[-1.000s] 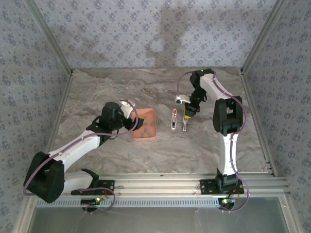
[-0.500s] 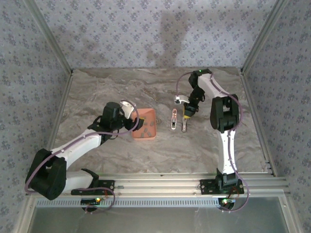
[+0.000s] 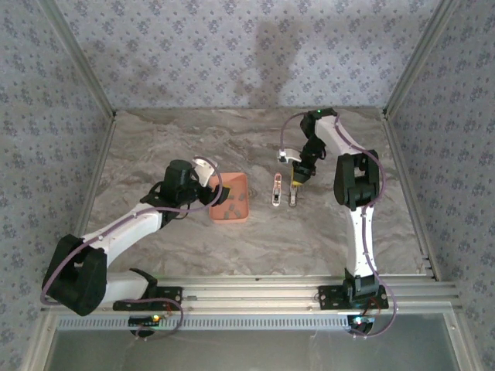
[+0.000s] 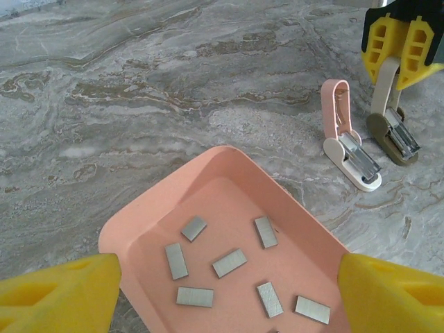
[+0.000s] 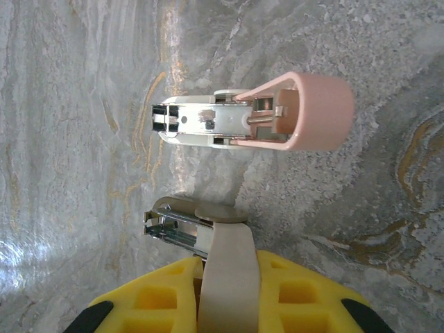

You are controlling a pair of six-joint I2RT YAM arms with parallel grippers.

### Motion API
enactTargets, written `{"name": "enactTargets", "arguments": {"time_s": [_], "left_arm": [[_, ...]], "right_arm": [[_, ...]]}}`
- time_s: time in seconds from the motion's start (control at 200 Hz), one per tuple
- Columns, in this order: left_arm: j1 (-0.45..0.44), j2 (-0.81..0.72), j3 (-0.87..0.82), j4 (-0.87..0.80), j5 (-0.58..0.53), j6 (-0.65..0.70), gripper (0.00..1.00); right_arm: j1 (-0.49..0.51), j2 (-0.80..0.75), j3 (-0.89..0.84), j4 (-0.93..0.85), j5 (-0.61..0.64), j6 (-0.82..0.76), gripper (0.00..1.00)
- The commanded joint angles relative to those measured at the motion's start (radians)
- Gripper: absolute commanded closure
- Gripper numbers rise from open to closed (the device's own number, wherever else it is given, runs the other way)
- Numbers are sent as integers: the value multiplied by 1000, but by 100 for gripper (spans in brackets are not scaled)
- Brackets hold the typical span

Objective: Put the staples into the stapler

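Seven or so small grey staple strips [image 4: 229, 263] lie loose in the salmon-pink plastic tray [image 4: 166, 194]; left pincer [image 4: 225, 295] hangs wide open over the tray's near end, gripping nothing; the little pink-and-white stapler [image 4: 345, 142] lies flipped open on the grey marbled desk [image 4: 139, 90], just beside a beige stapler [image 4: 394, 132] whose top arm the right pincer [image 5: 225, 295] is clamped on.

**Desk:** What's pictured?

**Photographer:** Twin white arms, the left arm [image 3: 124, 228] and the right arm [image 3: 362, 232], with bulky black joints. Thin purple cables [image 3: 283, 137] loop just behind each claw. Red-orange lights [image 3: 155, 318] glow at the bases, farthest from the claws.

**Desk:** And the claws?

**Photographer:** The left gripper [image 3: 215, 195] and right gripper [image 3: 295, 180] carry yellow fingers [image 5: 156, 305] moulded with square hollow cells, black behind.
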Motion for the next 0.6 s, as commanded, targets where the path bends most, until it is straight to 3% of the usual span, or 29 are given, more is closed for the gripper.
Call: {"name": "enactTargets", "arguments": {"time_s": [0.0, 0.24, 0.595], "left_arm": [[9, 4, 36, -13, -4, 16, 19], [8, 0, 38, -25, -6, 17, 18], [8, -19, 38, -67, 2, 10, 18]], "right_arm": [[-2, 26, 28, -10, 26, -22, 84], [-2, 19, 30, 7, 38, -18, 78], [9, -56, 5, 69, 53, 20, 61]]}}
